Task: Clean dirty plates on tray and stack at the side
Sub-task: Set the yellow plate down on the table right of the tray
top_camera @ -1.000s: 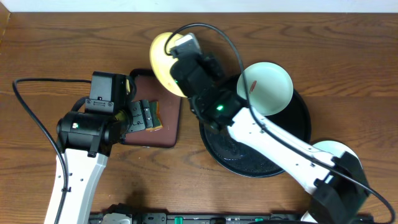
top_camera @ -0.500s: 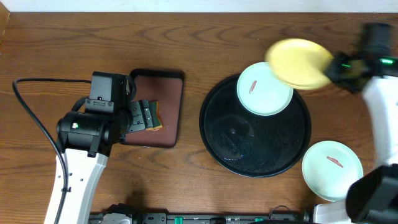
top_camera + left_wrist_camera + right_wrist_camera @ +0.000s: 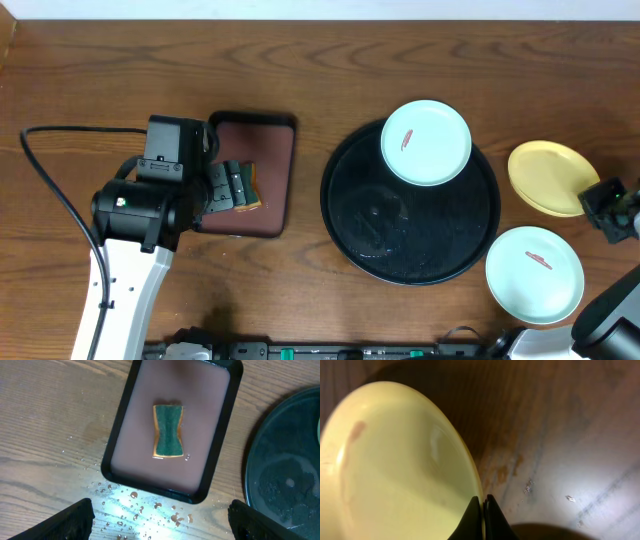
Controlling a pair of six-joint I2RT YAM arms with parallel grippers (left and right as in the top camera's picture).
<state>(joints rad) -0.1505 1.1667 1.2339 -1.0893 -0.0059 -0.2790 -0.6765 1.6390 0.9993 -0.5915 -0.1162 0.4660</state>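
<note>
The right gripper (image 3: 610, 208), at the right edge of the overhead view, is clenched on the rim of the yellow plate (image 3: 545, 175). One green plate (image 3: 426, 142) lies on the upper part of the black tray (image 3: 400, 250). The left gripper (image 3: 162, 517) is released.

Wooden table (image 3: 120, 70), rectangular reddish-brown tray (image 3: 205, 425) with black rim; green, orange-edged sponge (image 3: 168, 431) lying near its middle; water droplets (image 3: 131, 496) on the wood just beside it

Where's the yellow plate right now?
Overhead, the yellow plate is at the far right, beside the black tray and just behind a green plate, its rim pinched by the right end effector.
</note>
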